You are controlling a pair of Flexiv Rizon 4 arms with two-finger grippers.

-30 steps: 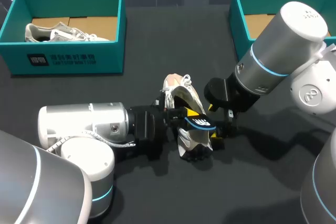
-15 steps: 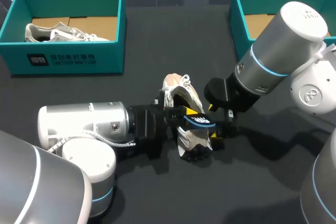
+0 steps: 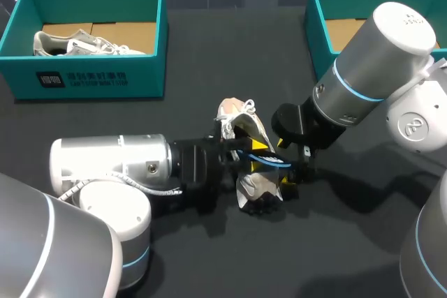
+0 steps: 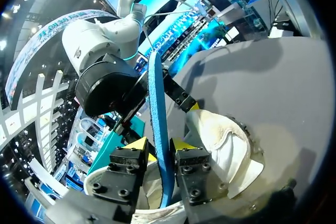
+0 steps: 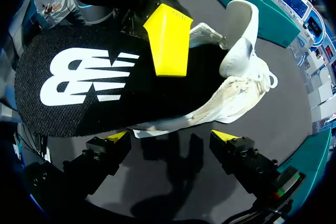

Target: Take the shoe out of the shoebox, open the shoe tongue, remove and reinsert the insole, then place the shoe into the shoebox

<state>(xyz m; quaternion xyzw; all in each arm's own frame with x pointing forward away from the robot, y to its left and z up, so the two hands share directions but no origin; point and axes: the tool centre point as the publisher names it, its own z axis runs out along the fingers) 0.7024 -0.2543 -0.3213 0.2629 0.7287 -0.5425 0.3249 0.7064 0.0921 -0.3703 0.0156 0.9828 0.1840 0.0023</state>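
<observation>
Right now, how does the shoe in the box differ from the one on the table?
The shoe in the box lies in the teal shoebox; the loose shoe lies on the table, ahead of the open right end effector. Nothing touches the boxed one; the loose one's black insole is pinched in the left end effector. Both are pale lace-up trainers.

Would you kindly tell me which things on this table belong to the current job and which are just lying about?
In the job: shoe on the table; insole, clamped in the left gripper; open right gripper beside the shoe; probably the right shoebox.
Lying about: left shoebox; second shoe inside it.
</observation>
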